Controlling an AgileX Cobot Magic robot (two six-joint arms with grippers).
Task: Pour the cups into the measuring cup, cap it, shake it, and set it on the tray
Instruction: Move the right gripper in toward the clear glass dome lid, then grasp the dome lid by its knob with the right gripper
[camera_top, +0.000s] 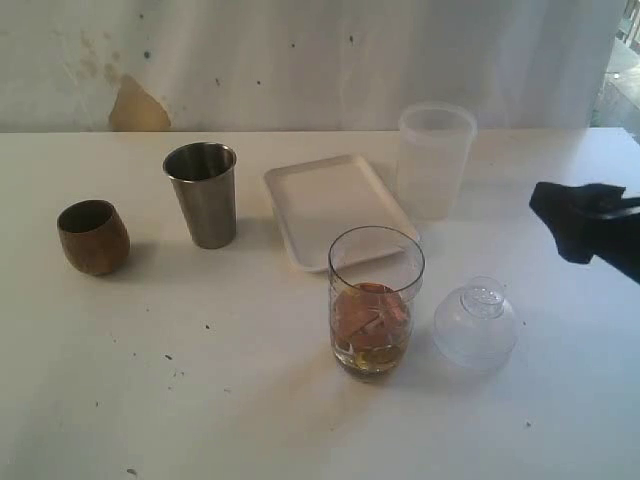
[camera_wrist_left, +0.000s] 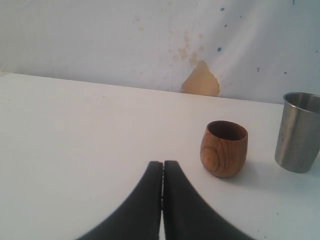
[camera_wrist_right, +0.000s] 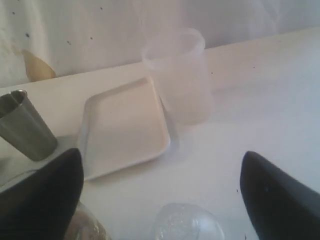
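The clear measuring cup (camera_top: 375, 300) stands in the middle of the table with brown and orange pieces at its bottom. Its dome-shaped cap (camera_top: 475, 325) lies on the table just right of it. At the left stand the brown wooden cup (camera_top: 93, 236) and the steel tumbler (camera_top: 203, 193), both upright. The white tray (camera_top: 335, 208) lies behind the measuring cup. My right gripper (camera_top: 560, 225) hovers at the right edge, open and empty; the cap (camera_wrist_right: 187, 222) lies below its spread fingers (camera_wrist_right: 45, 195). My left gripper (camera_wrist_left: 163, 162) is shut on nothing, short of the wooden cup (camera_wrist_left: 224, 148).
A frosted translucent tumbler (camera_top: 434, 160) stands behind the tray's right corner, close to the back wall. The steel tumbler (camera_wrist_left: 297, 132) is right beside the wooden cup. Small dark specks dot the white tabletop (camera_top: 200, 400).
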